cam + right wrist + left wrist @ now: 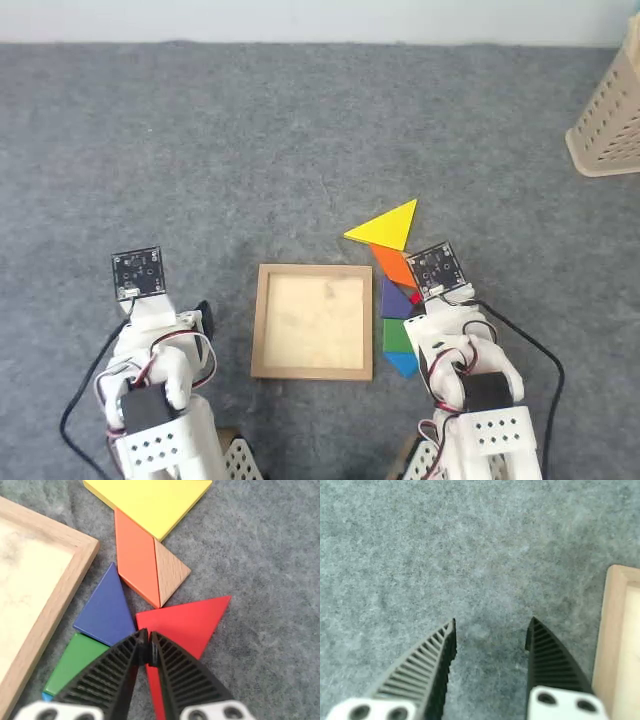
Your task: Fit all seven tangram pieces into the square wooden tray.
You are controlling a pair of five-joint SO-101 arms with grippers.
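Here the right end effector [148, 637], closed tip to tip, hovers over the red triangle [192, 620].

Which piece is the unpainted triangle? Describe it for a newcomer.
Start at the square wooden tray; beside it lies the orange parallelogram. The small triangle sits flush along that piece's edge away from the tray. It alone is bare wood, not painted.
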